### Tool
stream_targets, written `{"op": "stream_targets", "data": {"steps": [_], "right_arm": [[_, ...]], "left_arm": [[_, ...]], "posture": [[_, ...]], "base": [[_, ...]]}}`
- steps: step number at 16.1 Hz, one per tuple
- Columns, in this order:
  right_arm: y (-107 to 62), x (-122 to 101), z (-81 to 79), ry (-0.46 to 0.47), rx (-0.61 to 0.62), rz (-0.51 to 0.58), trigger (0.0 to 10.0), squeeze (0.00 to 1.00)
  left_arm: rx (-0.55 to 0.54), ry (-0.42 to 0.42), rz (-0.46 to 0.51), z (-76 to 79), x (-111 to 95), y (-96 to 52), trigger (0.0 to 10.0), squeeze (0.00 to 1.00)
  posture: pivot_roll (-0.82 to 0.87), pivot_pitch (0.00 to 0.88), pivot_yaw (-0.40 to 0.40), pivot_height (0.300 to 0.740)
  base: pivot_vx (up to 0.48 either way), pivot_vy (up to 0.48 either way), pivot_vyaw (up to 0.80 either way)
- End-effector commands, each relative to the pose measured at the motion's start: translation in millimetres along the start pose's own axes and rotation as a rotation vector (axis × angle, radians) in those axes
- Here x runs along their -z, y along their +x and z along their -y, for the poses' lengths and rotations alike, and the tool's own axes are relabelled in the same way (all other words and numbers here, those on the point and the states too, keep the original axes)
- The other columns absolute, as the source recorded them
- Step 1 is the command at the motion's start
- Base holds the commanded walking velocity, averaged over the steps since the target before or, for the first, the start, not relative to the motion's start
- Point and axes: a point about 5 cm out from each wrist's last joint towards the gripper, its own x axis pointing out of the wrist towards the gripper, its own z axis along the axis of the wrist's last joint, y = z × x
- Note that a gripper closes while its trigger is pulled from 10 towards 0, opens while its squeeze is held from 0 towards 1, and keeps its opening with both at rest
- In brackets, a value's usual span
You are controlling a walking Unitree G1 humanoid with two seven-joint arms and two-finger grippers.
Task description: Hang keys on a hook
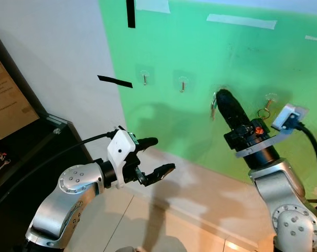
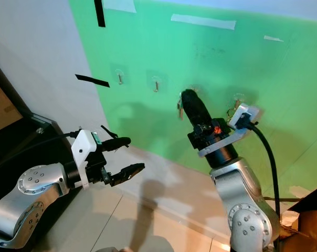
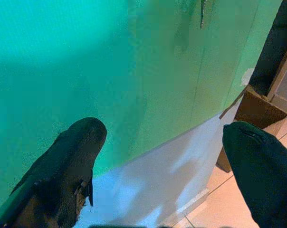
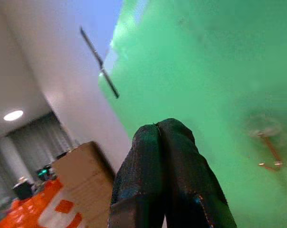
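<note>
I see a green wall (image 1: 200, 68) with four hooks (image 1: 182, 83). My right gripper (image 1: 224, 100), fingers pressed together, sits at the third hook beside a key (image 1: 213, 107); my left gripper (image 1: 156, 156) is spread above the tiled floor (image 1: 148, 226).

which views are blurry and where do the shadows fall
Left eye view: sharp; arm shadows fall on the green wall below the hooks. Right wrist view: soft all over, the right gripper and wall out of focus. Left wrist view: the left gripper is dark, with a shadow across the wall.
</note>
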Motion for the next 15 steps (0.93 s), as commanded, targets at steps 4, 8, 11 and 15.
{"op": "stream_targets", "data": {"steps": [4,8,11,15], "right_arm": [[1.9,-9,-9.9,0.053,-0.096,0.002,10.0,0.00],[-1.8,-16,-19.5,0.145,-0.202,0.031,10.0,0.00],[-4.4,-21,-23.7,0.180,-0.248,0.049,10.0,0.00],[-5.2,-23,-24.4,0.204,-0.260,0.054,10.0,0.00]], "left_arm": [[-0.005,-0.007,-0.004,-1.3,0,-3.0,10.0,0.00],[-0.004,-0.007,-0.005,-1.2,-1,-3.6,10.0,0.00],[0.001,-0.007,-0.005,-0.9,0,-3.5,10.0,0.00],[0.004,-0.008,-0.006,-0.2,0,-3.7,10.0,0.00]], "posture": [[-0.03,0.000,0.076,0.740],[-0.03,0.000,0.075,0.740],[-0.03,0.000,0.075,0.740],[-0.02,0.000,0.071,0.740]], "base": [[0.000,0.000,0.00],[0.000,0.000,0.00],[0.000,0.000,0.00],[0.000,0.000,0.00]]}}
